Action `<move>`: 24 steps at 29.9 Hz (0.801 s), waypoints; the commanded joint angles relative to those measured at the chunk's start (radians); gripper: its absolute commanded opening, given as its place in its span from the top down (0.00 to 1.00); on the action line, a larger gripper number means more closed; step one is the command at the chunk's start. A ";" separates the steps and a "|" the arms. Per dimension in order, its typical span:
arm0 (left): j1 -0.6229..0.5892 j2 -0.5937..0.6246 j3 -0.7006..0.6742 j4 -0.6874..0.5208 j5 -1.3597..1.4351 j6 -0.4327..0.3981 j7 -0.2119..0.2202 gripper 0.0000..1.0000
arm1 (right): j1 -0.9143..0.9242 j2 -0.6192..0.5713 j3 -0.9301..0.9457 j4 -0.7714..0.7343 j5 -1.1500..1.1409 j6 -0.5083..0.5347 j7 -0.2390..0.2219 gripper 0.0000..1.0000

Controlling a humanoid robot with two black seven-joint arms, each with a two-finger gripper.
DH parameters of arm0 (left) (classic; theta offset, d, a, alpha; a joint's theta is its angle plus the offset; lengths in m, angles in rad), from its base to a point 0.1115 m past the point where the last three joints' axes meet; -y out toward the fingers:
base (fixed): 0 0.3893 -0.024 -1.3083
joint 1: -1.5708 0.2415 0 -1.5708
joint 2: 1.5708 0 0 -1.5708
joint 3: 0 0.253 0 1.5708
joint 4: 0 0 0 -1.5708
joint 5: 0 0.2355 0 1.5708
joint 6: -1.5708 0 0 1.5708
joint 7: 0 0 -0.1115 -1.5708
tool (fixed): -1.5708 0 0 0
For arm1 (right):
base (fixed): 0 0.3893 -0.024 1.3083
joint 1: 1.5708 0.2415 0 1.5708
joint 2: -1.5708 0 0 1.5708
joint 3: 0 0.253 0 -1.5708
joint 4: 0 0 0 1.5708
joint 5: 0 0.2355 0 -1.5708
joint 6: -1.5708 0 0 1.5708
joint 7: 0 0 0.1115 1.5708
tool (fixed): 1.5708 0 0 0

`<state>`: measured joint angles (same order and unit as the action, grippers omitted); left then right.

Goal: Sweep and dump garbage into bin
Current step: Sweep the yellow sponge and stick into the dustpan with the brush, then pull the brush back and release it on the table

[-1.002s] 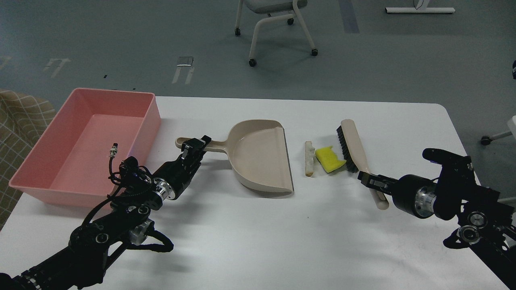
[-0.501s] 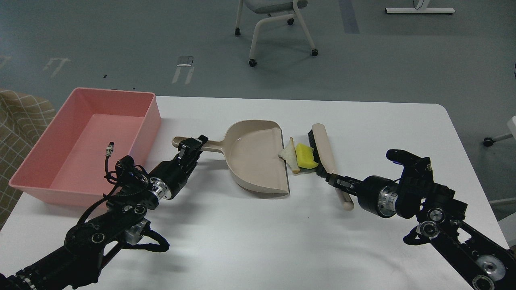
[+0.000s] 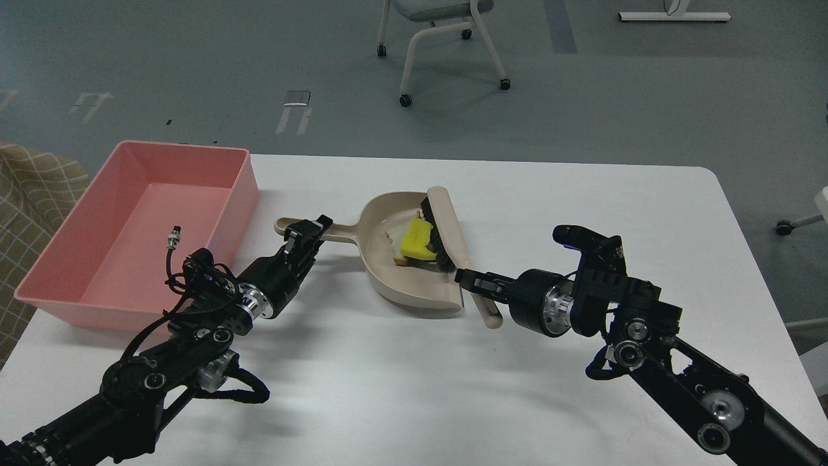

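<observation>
The beige dustpan point(image 3: 414, 285) lies mid-table with its handle pointing left. My left gripper point(image 3: 309, 234) is shut on that handle. My right gripper point(image 3: 467, 279) is shut on the handle of the beige brush point(image 3: 447, 226), whose black bristles stand inside the pan's mouth. The yellow sponge chunk point(image 3: 415, 239) and the white bread slice point(image 3: 396, 238) lie inside the dustpan, against the bristles. The pink bin point(image 3: 139, 226) stands at the table's left, open side up, with nothing showing in it.
The white table point(image 3: 582, 207) ends in a rounded corner at the far right. A white-legged wheeled chair point(image 3: 440, 39) stands on the floor beyond the table. A checked fabric seat point(image 3: 32, 194) is left of the bin.
My right gripper has swept the brush leftward, pushing the sponge and the bread from the table into the dustpan. My left gripper has kept hold of the pan's handle.
</observation>
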<state>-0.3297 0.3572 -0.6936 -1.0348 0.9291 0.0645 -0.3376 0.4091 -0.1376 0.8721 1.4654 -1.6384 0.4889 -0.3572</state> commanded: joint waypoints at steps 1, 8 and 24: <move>-0.002 0.000 -0.003 -0.001 -0.003 0.000 0.000 0.90 | -0.009 -0.022 0.005 0.024 0.012 0.000 0.000 1.00; -0.006 0.011 -0.017 -0.001 -0.010 -0.002 -0.026 0.90 | -0.056 -0.191 0.097 0.064 0.058 0.000 0.012 1.00; -0.011 0.003 -0.047 -0.025 -0.082 0.000 -0.024 0.90 | -0.191 -0.559 0.191 0.064 0.161 0.000 0.015 1.00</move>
<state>-0.3383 0.3614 -0.7393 -1.0560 0.8545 0.0654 -0.3630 0.2628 -0.6359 1.0587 1.5215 -1.4775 0.4887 -0.3447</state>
